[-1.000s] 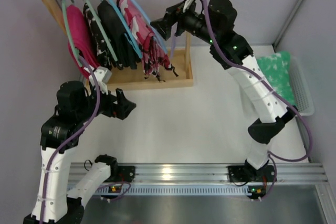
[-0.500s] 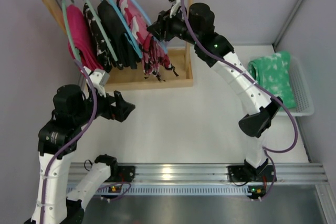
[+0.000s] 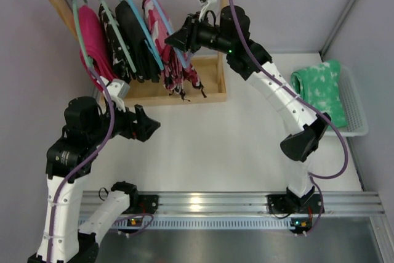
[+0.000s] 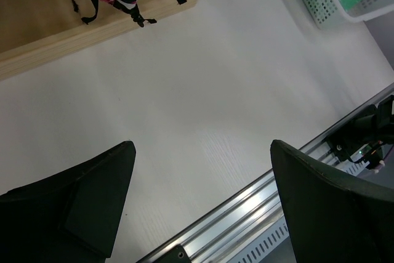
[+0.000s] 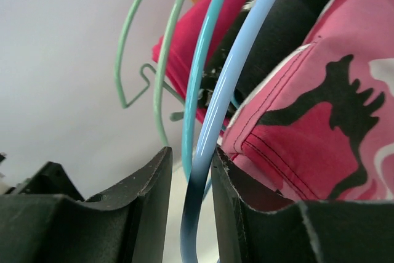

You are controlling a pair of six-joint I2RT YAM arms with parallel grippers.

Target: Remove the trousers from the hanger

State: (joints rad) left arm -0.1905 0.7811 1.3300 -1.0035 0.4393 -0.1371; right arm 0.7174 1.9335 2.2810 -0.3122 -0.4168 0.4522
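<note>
Over the last second the right gripper (image 3: pixel 179 39) has pushed in from the 1 o'clock side of the wooden rack (image 3: pixel 184 93) and drawn its jaws from wide to narrow around the light-blue arm of the hanger (image 5: pixel 241 69). In the right wrist view the rod runs straight down between the fingers (image 5: pixel 229 184) and is not yet pinched. The trousers (image 3: pixel 165 40) are draped over that hanger at the rack's right end, toward 11 o'clock on the table, cords dangling down to the rack's base, and they have swung slightly to 9 o'clock with the push. This reads as the hanger being secured so the cloth can be pulled off. The left gripper (image 3: pixel 145 123) hovers wide and empty over bare table at 8 o'clock, well apart from the trousers, so nothing has been slid free yet
</note>
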